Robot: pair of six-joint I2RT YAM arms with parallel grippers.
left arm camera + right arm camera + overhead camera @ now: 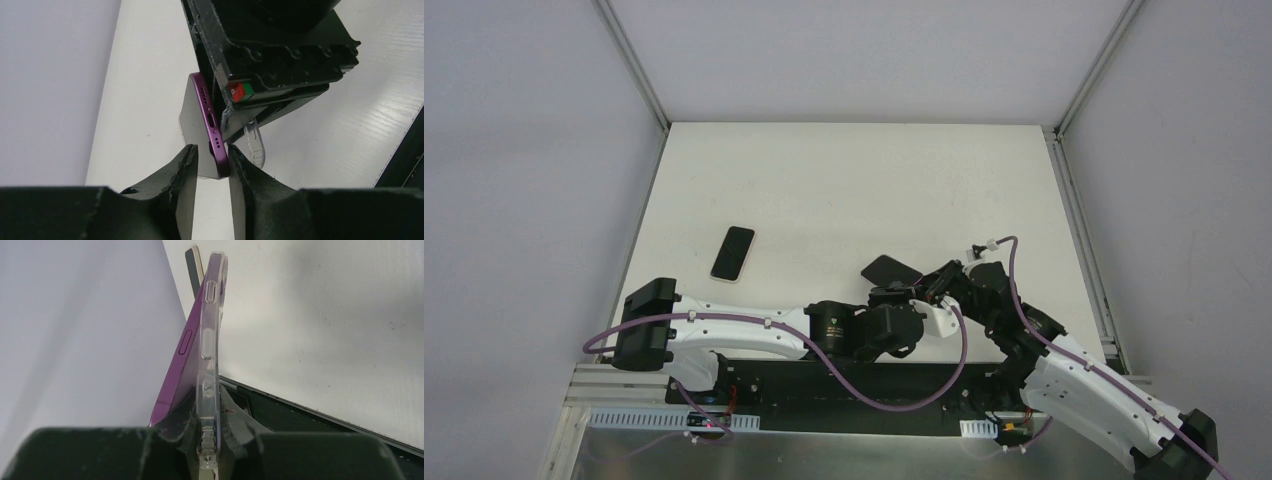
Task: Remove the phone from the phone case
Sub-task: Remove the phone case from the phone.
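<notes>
A purple phone (212,125) is held up above the table between both arms, and shows as a dark slab (890,268) in the top view. My right gripper (210,415) is shut on the edge of the clear phone case (210,340). The phone (182,360) leans out of the case to the left, parted from it at the near end. My left gripper (212,160) straddles the phone's bottom corner. Its right finger (245,170) touches the purple edge and a narrow gap shows at the other finger. A clear case corner (254,145) pokes out behind.
A second phone (733,253) with a pale rim lies flat on the white table (844,190) to the left, and also shows in the right wrist view (194,265). A black rail (310,415) runs along the near edge. Grey walls enclose the table.
</notes>
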